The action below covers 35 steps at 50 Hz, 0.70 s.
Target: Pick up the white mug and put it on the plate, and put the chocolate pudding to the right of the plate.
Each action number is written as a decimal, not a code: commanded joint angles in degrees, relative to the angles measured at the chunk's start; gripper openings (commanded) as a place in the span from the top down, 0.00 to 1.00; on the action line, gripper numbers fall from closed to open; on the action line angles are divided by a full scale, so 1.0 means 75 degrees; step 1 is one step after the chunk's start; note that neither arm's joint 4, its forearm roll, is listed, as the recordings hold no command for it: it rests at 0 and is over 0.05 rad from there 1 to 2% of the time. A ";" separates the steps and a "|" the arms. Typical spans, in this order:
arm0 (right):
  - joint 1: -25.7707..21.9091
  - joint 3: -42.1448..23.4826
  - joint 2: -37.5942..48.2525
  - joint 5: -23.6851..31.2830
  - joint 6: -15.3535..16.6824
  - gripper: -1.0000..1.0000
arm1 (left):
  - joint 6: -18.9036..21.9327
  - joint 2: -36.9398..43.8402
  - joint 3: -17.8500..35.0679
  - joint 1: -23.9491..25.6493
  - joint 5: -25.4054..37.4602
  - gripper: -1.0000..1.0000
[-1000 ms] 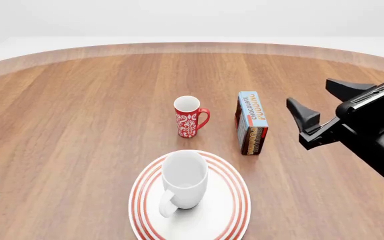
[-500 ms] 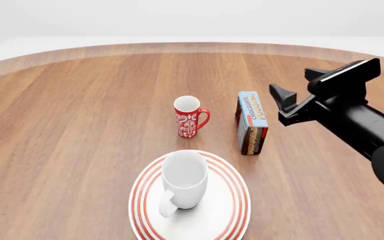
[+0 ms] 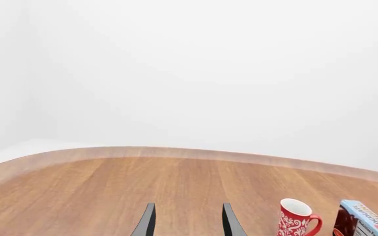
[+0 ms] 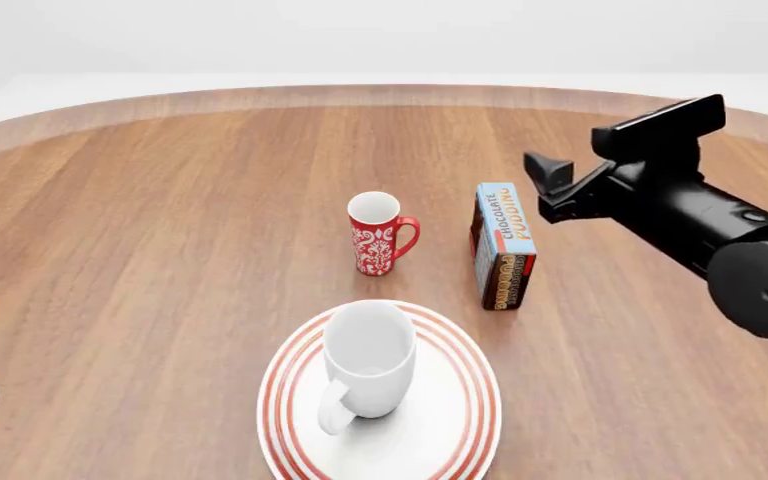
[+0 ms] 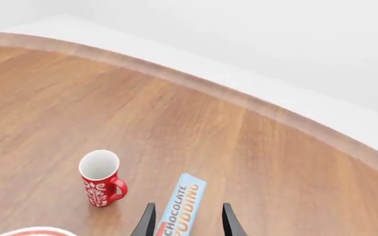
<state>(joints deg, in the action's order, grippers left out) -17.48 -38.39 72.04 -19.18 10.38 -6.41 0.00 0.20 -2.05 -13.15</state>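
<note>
White mug (image 4: 368,358) sits on the plate (image 4: 471,420), near desk (image 4: 157,250) edge.
Chocolate pudding (image 4: 503,243) stands far-right of the plate; right pincer (image 4: 584,168) spread wide above it, left pincer (image 3: 187,221) parted, empty.

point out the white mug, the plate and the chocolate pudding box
white mug (image 4: 369,360), front view, on its outer wall below the rim
plate (image 4: 454,425), front view, on bare white surface right of the mug
chocolate pudding (image 4: 507,224), front view, on its light-blue lettered face
</note>
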 commanded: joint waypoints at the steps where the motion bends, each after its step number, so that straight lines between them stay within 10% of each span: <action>1: 0.0007 -0.0279 0.0218 0.0239 -0.0271 0.00 | -0.0016 0.0000 0.0005 -0.0010 -0.0004 0.00; 35: 0.0391 -0.0990 0.0431 0.1062 -0.1398 0.00 | -0.0050 0.0000 0.0003 0.0000 -0.0009 0.00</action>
<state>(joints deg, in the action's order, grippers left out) -15.84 -44.37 75.19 -12.76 1.87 -6.70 0.00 0.23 -2.05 -13.23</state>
